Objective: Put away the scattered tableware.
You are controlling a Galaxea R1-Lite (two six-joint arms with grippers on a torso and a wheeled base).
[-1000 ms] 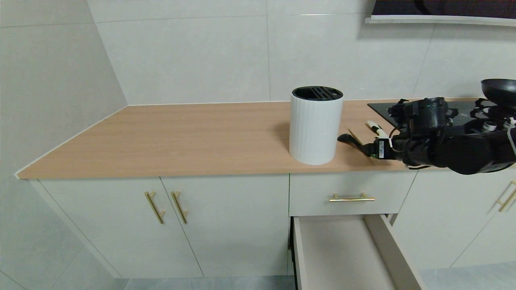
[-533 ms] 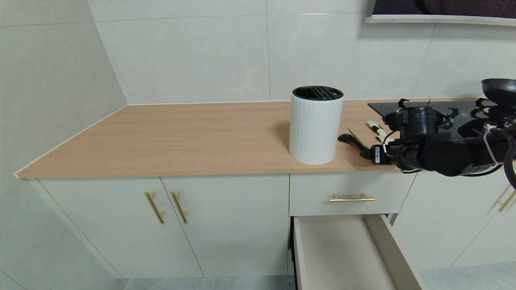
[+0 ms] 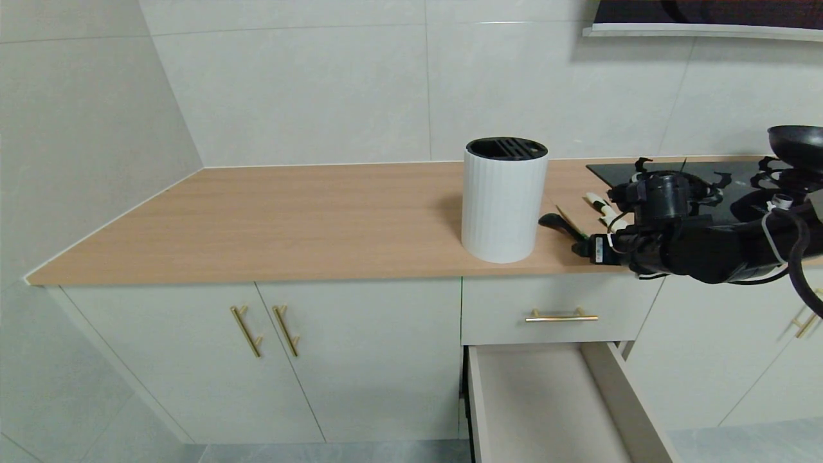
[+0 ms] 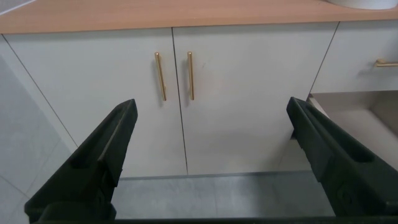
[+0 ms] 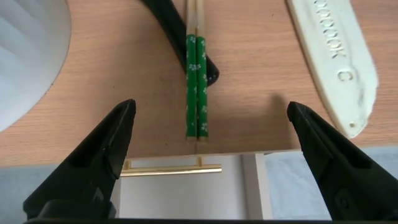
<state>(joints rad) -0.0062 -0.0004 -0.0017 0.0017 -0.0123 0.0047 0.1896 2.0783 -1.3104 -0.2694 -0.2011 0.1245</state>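
Observation:
A pair of chopsticks (image 5: 198, 81) with green ends lies on the wooden counter (image 3: 289, 218), beside a black spoon (image 5: 180, 43) and a white-handled utensil (image 5: 339, 62). In the head view the spoon (image 3: 553, 222), chopsticks (image 3: 568, 220) and white utensil (image 3: 601, 207) lie just right of the white ribbed utensil holder (image 3: 503, 200). My right gripper (image 5: 209, 109) is open at the counter's front edge, its fingers on either side of the chopsticks' green ends. From the head view the right gripper (image 3: 590, 248) is low over the counter edge. My left gripper (image 4: 209, 109) is open, down in front of the cabinet doors.
An open drawer (image 3: 546, 399) sticks out below a shut drawer with a gold handle (image 3: 561, 316). A black cooktop (image 3: 675, 173) with a dark pan (image 3: 797, 145) is at the right. Two cabinet doors with gold handles (image 4: 174, 74) face the left gripper.
The right arm has dropped a little and shifted slightly left, bringing its gripper closer to the chopsticks' ends at the counter edge. The tableware has not moved.

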